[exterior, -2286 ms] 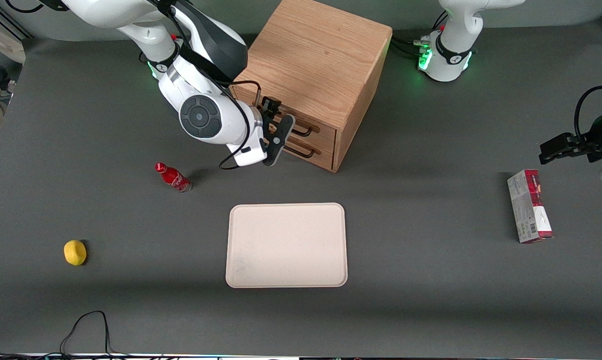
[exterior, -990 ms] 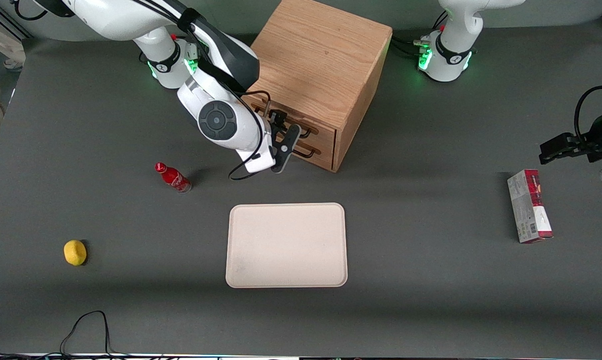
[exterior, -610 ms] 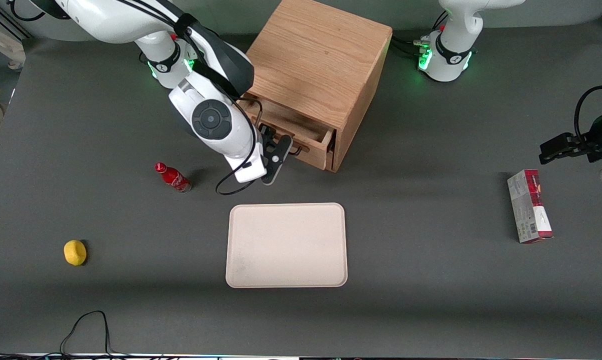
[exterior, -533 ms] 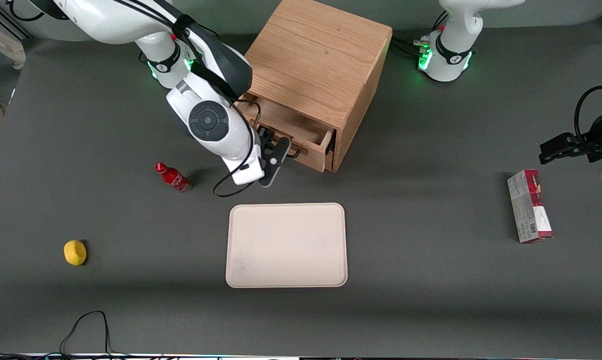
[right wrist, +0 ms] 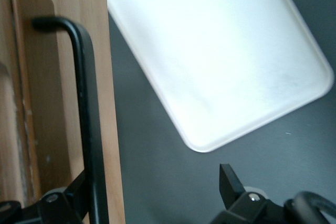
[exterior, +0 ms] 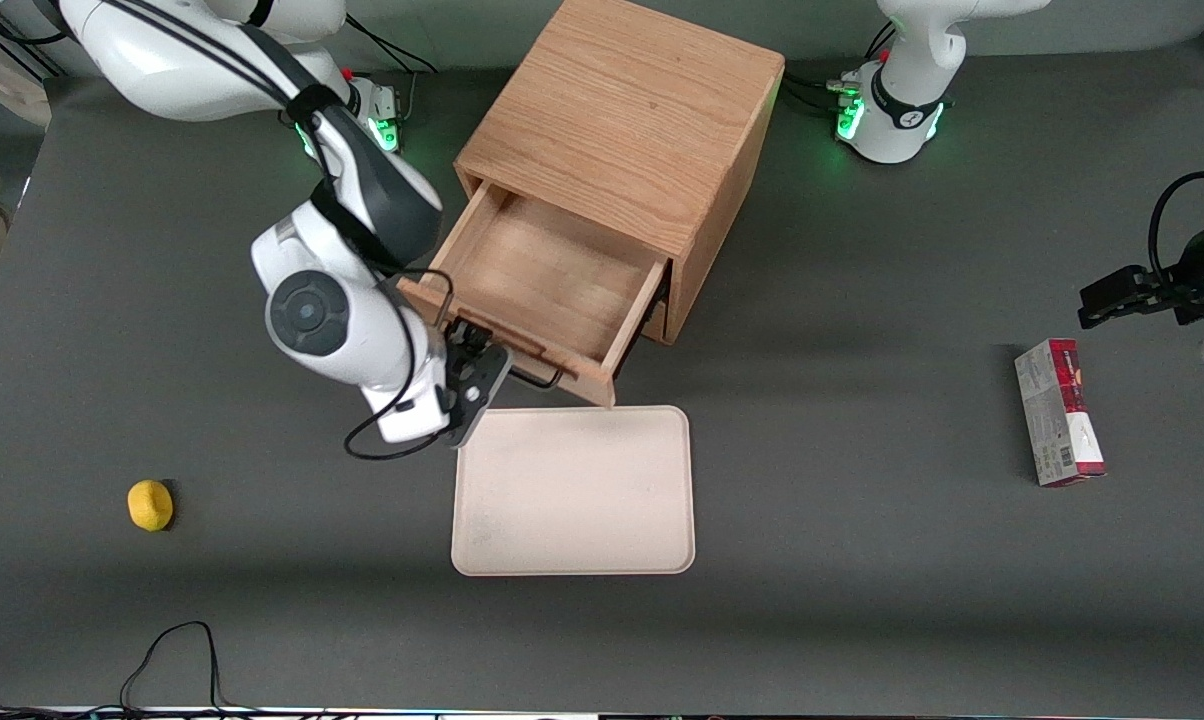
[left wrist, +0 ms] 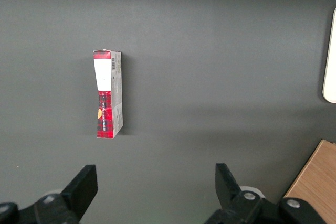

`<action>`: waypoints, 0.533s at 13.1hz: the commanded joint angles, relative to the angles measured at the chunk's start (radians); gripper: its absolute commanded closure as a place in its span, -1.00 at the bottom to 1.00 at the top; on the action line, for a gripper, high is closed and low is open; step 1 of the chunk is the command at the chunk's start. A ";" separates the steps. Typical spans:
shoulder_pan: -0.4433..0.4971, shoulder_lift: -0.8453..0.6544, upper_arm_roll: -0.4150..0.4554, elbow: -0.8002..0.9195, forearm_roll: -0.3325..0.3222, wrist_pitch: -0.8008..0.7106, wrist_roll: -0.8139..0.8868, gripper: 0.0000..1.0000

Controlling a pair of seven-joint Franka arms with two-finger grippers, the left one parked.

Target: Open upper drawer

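Note:
The oak cabinet (exterior: 627,120) stands at the back of the table. Its upper drawer (exterior: 547,275) is pulled far out, and its bare wooden inside shows empty. The drawer front (right wrist: 52,77) carries the long black wire handle (exterior: 527,378). My right gripper (exterior: 477,378) is at the drawer front, at the handle's end nearer the working arm. In the right wrist view the gripper (right wrist: 155,187) is open, its fingers wide apart, and the handle (right wrist: 86,103) runs right beside one finger (right wrist: 76,195). The lower drawer is hidden under the upper one.
A cream tray (exterior: 572,490) lies just in front of the open drawer, its corner nearly under the drawer front; it shows in the right wrist view (right wrist: 220,61). A yellow lemon (exterior: 149,504) lies toward the working arm's end. A red and grey box (exterior: 1059,412) lies toward the parked arm's end.
The upper drawer went from shut to pulled far out. My gripper moved with the handle toward the front camera. The arm now covers the red bottle.

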 commanded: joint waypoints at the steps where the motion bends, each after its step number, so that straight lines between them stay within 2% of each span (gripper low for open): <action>1: 0.007 0.029 -0.034 0.070 -0.029 -0.006 -0.024 -1.00; 3: 0.007 0.025 -0.066 0.108 -0.069 -0.006 -0.021 -1.00; 7: 0.007 0.029 -0.094 0.185 -0.078 -0.006 -0.018 -1.00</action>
